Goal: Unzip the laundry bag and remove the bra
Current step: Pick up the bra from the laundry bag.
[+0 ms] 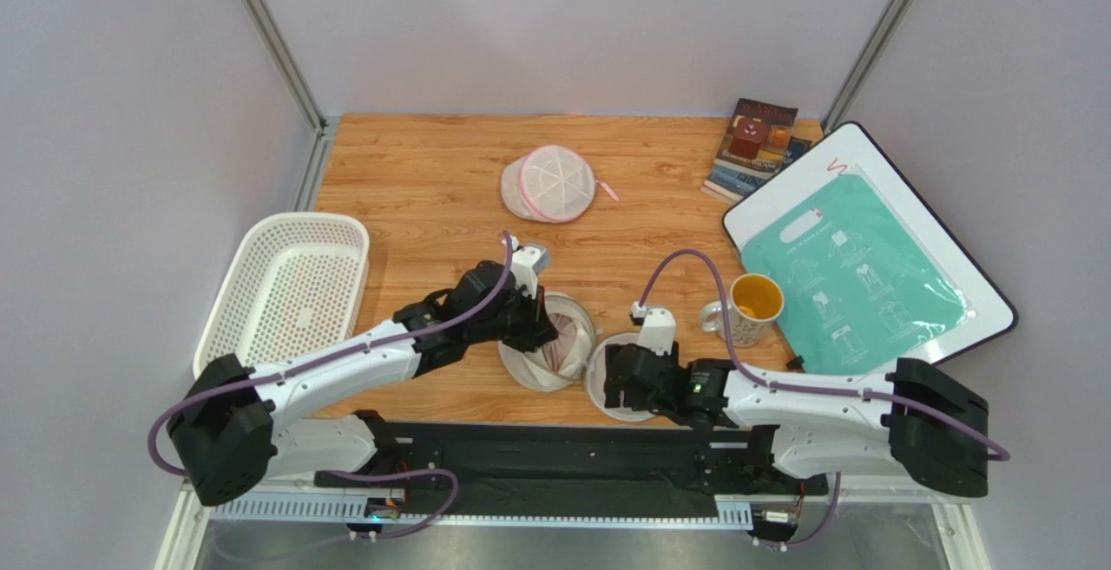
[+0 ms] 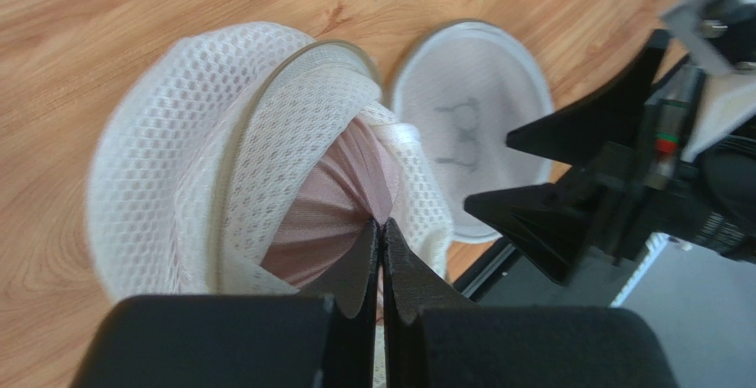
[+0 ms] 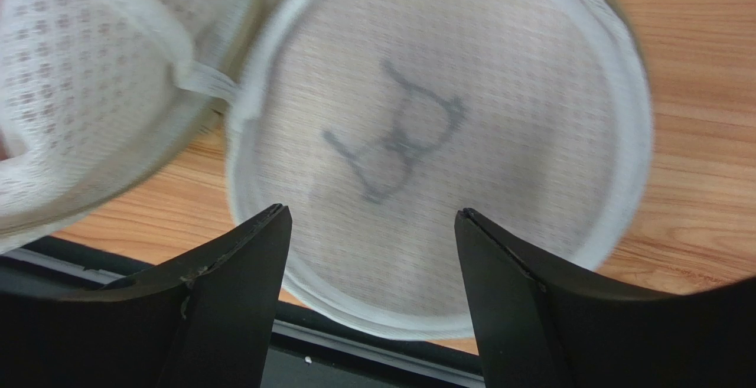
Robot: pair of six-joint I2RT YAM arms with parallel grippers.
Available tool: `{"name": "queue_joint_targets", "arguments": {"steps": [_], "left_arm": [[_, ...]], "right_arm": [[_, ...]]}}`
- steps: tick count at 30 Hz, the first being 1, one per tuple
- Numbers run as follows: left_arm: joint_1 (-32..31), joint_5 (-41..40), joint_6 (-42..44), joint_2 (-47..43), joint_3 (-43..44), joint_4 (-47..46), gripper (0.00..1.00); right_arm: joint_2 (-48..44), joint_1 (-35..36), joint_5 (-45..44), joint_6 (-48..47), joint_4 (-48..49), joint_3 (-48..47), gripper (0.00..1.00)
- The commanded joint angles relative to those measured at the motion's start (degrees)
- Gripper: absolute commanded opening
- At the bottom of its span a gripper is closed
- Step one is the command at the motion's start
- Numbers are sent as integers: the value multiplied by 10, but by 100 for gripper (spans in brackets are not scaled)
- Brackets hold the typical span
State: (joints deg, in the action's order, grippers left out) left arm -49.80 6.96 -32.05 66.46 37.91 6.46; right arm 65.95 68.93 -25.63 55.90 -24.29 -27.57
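Observation:
The beige-white mesh laundry bag (image 1: pixel 537 365) lies unzipped near the table's front edge. Its flap with the bra pictogram (image 1: pixel 603 388) is folded out flat to the right. The pink-mauve bra (image 1: pixel 566 332) sits inside the open half. In the left wrist view my left gripper (image 2: pixel 381 224) is shut on a fold of the bra (image 2: pixel 324 202), inside the bag's mesh wall (image 2: pixel 169 175). My right gripper (image 3: pixel 373 215) is open and empty, hovering over the pictogram flap (image 3: pixel 444 140); it also shows in the left wrist view (image 2: pixel 488 171).
A white slotted basket (image 1: pixel 281 290) stands at the left. A round mesh pouch with pink trim (image 1: pixel 554 182) lies at the back. A yellow-lined mug (image 1: pixel 753 303), a white board with a teal packet (image 1: pixel 861 258) and books (image 1: pixel 756 141) are at the right.

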Motion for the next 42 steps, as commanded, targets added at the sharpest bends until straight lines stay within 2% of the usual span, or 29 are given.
{"name": "queue_joint_targets", "arguments": {"steps": [1, 5, 9, 15, 23, 26, 29, 36, 42], "left_arm": [[-2, -40, 5, 38, 26, 10, 0], [-1, 2, -42, 40, -7, -54, 0], [-1, -22, -53, 35, -8, -40, 0], [-1, -34, -55, 9, -20, -33, 0], [-1, -26, -64, -5, -26, -41, 0], [-1, -13, -73, -8, -31, -53, 0], [-1, -9, -85, -14, -41, -62, 0], [-2, -11, -118, -37, -51, -106, 0], [-1, -24, -122, -77, -50, -90, 0]], "right_arm": [[-41, 2, -6, -15, -1, -30, 74], [-53, 13, -6, -31, 4, -53, 73], [-60, 31, -20, -51, 16, -70, 73], [-58, 39, -7, -66, 89, -64, 73], [40, 39, 16, -91, 145, -98, 73], [80, 39, 18, -98, 145, -118, 66], [127, 39, 24, -97, 135, -135, 55], [184, 43, 42, -79, 133, -144, 19], [205, 43, 44, -64, 130, -134, 17]]}}
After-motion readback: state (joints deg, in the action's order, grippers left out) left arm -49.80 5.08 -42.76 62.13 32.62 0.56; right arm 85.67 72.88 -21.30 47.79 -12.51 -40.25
